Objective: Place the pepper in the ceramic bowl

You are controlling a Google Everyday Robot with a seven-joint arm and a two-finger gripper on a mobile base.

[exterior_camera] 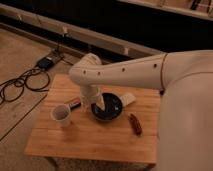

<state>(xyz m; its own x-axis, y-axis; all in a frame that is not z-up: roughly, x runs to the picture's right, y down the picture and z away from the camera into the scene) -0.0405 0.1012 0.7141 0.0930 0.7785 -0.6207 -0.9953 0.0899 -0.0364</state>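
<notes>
The pepper (135,123) lies on the wooden table (90,140), just right of the bowl (114,111) and a little nearer, apart from its rim. The gripper (97,103) hangs from the white arm (125,72) over the bowl's left edge; whether it is apart or together I cannot tell. Left of the gripper lies a small dark-and-red object (74,103), and nearer stands a white cup (61,115). A pale card (129,98) sits at the bowl's far right

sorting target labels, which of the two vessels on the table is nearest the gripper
The dark glossy bowl: the gripper hangs over its rim on the cup's side. The white cup is taller, narrower and stands apart from the gripper.
</notes>
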